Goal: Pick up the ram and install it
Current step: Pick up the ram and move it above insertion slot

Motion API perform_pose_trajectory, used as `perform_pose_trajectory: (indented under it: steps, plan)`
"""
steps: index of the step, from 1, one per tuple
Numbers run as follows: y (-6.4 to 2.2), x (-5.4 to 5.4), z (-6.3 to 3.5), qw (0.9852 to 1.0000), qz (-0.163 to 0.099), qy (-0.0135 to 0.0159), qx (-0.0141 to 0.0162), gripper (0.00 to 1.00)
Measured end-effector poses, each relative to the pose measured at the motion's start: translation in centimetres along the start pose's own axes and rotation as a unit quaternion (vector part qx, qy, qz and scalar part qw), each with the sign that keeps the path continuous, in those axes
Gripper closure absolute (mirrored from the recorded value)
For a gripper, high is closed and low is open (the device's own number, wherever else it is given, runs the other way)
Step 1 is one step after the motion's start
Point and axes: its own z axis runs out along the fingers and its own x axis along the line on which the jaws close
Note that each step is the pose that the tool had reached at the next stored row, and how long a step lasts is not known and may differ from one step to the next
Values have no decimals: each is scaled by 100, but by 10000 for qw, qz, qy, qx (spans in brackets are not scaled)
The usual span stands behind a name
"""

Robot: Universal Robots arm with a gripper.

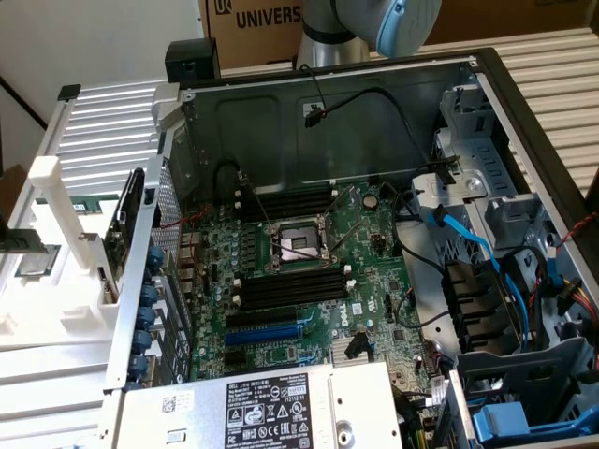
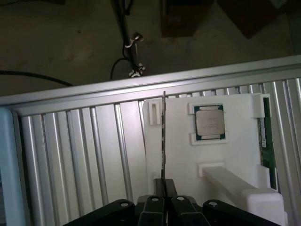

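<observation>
Two dark fingers (image 2: pixel 159 189) of my gripper (image 2: pixel 163 183) are clenched on the ram (image 2: pixel 163 136), a long, thin green circuit-board stick. My wrist camera sees it edge-on, as a narrow line running straight out from the fingertips. It stands in front of a white plastic holder block (image 2: pixel 235 155) that rests on the ribbed aluminium worktop (image 2: pixel 70 155). I cannot tell whether the stick is lifted clear of the block or seated in it. Near it on the block, a square silver-capped processor chip (image 2: pixel 209 122) sits in its own pocket. A second narrow green board (image 2: pixel 265 136) lies along the block's right side in the wrist view, well apart from the one I hold.

In the exterior view the white block stands at the exterior view's left, outside the open grey metal computer case (image 1: pixel 281 112). Inside the case lies the green motherboard (image 1: pixel 374 243) with a square metal processor socket (image 1: pixel 295 245) in its middle. Long black memory slots (image 1: pixel 290 201) run on either side of the socket, and a blue expansion slot (image 1: pixel 267 334) sits nearer the silver labelled power supply (image 1: pixel 271 412). The ram is well apart from those slots.
</observation>
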Motion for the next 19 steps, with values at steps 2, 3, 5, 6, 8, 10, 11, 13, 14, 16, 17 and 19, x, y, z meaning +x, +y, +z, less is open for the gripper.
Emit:
perform_pose_trajectory:
  steps: [2,3,5,6,8,10,11,13,14,16,17,19]
  plan:
    - [15,-48,-146,10000,5,-7,44,88]
    - [19,-61,-194,10000,7,-8,52,88]
    - [24,-83,-283,10000,9,-9,67,88]
    - [21,-106,-371,10000,9,-11,81,88]
    - [5,-129,-454,10000,9,-11,88,88]
    - [-27,-157,-508,10000,9,-10,91,88]
    - [-66,-188,-534,10000,10,-6,90,88]
    - [-110,-220,-551,10000,10,-2,91,88]
    - [-130,-308,-553,10000,12,9,92,88]
    - [-126,-335,-552,10000,15,9,93,88]
    - [-124,-349,-551,10000,17,18,95,88]
    - [-150,-405,-576,9999,18,43,99,88]
